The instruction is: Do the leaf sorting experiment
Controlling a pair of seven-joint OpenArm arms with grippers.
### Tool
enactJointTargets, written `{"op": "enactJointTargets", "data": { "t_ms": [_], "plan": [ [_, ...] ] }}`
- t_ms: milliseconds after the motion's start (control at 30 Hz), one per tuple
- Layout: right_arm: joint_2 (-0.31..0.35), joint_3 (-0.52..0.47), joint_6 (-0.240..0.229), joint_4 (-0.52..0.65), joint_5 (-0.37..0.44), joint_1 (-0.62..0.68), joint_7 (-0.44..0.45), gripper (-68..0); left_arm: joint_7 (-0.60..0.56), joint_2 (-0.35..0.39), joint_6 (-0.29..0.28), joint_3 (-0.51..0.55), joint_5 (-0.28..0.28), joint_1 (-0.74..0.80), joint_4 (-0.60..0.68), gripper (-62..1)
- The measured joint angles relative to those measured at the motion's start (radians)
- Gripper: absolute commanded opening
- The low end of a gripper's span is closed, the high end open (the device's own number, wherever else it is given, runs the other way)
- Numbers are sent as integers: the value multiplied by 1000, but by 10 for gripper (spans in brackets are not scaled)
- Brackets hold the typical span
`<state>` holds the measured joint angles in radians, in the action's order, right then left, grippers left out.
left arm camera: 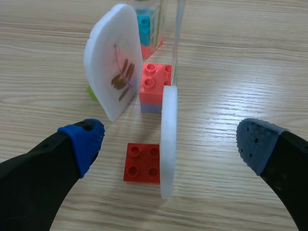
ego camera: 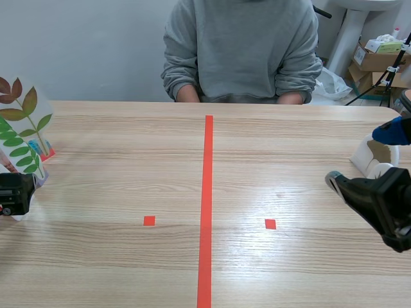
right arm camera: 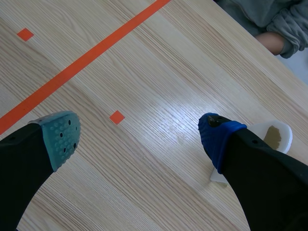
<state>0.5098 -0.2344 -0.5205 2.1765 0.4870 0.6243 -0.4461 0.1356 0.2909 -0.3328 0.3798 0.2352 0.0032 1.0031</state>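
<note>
Several leaf cards stand upright in toy-brick bases at the table's far left (ego camera: pixel 22 128). In the left wrist view a white card (left arm camera: pixel 168 139), seen edge-on, stands in a red brick (left arm camera: pixel 142 163) between the fingers of my open left gripper (left arm camera: pixel 175 144). Ahead of it, a second white card (left arm camera: pixel 113 62) shows a brown leaf. My left gripper (ego camera: pixel 22 191) sits low beside the cards. My right gripper (right arm camera: pixel 139 137) hovers open over bare table. A white card with a brown leaf (right arm camera: pixel 278 137) lies partly hidden behind its blue-padded finger.
A red and purple brick stack (left arm camera: pixel 154 86), a clear card (left arm camera: pixel 178 38) and a blue brick (left arm camera: pixel 144 26) crowd behind the left cards. An orange tape line (ego camera: pixel 207 205) splits the table. A person in a grey sweater (ego camera: pixel 241 48) sits across it, forearms at the edge.
</note>
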Motion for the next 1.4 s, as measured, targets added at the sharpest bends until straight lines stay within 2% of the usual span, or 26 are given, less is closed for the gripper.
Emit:
{"op": "enactJointTargets", "data": {
  "t_ms": [167, 300, 400, 467, 533, 600, 733, 867, 1000, 1233, 1400],
  "plan": [
    [0, 0, 0, 0, -13, 0, 0, -172, -17, 0, -1, 2, 0, 56, 135, -6],
    [0, 0, 0, 0, -15, 0, 0, -172, -17, 4, -3, 20, 0, 145, 344, -6],
    [0, 0, 0, 0, -15, 0, 1, -172, -3, 34, -7, 26, 2, 227, 528, -6],
    [0, 0, 0, 0, -15, 0, 13, -172, 16, 63, -43, 28, 29, 290, 659, -6],
    [0, 0, 0, 0, -14, 0, 32, -171, 17, 91, -85, 27, 97, 359, 772, -6],
    [0, 0, -5, 0, -14, 0, 46, -139, 32, 116, -92, 18, 140, 423, 853, -6],
    [1, 0, -19, 0, -14, 0, 45, -121, 60, 151, -123, -9, 203, 545, 921, -6],
    [1, 0, -35, 0, -1, 0, 42, -119, 80, 169, -147, -14, 238, 649, 983, -6],
    [0, 0, -34, 0, 34, 8, 35, -119, 101, 180, -165, -26, 239, 728, 1037, -6],
    [1, 0, -34, -18, 58, 46, 33, -119, 116, 180, -193, -26, 288, 834, 1081, -7],
    [0, 0, -34, -40, 87, 50, 30, -119, 116, 180, -203, -26, 290, 882, 1101, -7]
  ]
}}
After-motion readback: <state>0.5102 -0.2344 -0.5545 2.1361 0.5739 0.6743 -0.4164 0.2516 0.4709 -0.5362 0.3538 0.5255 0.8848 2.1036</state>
